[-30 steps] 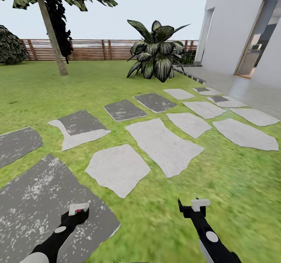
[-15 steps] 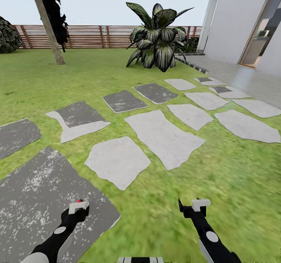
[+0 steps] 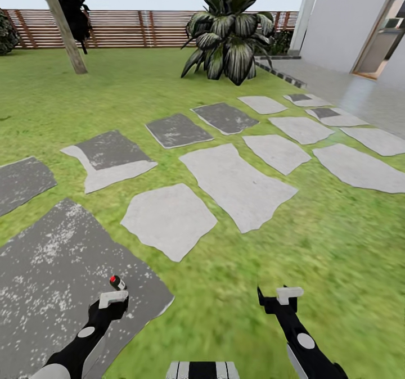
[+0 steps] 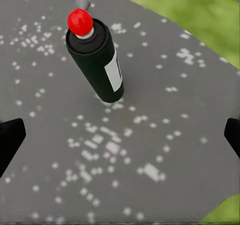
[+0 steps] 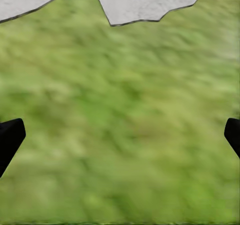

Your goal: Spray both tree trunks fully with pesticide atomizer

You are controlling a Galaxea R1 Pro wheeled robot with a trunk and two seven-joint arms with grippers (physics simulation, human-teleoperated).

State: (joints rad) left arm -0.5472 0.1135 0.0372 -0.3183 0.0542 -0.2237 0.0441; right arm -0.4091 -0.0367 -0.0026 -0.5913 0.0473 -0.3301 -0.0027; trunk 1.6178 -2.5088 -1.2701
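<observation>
The garden [image 3: 50, 98] is lawn with a slat fence [image 3: 124, 29] at 12 o'clock and a leaning tree trunk [image 3: 61, 22] at 11 o'clock, well apart from me. Stepping slabs [image 3: 233, 179] lie across the middle ground. The large dark speckled slab [image 3: 50, 278] lies at 8 o'clock.

The pesticide atomizer [image 3: 117, 282] stands upright on that dark slab, not on grass, just beyond my left gripper [image 3: 113, 298]. In the left wrist view the bottle [image 4: 96, 60] sits ahead of my spread fingertips [image 4: 10, 140], untouched.

My right gripper [image 3: 288, 294] hangs with its fingers apart over grass [image 5: 120, 120], holding nothing.

Step in hand, as I judge it: approach before pickup. Next move: advance the left gripper until the bottle stands between the fingers, then close.
</observation>
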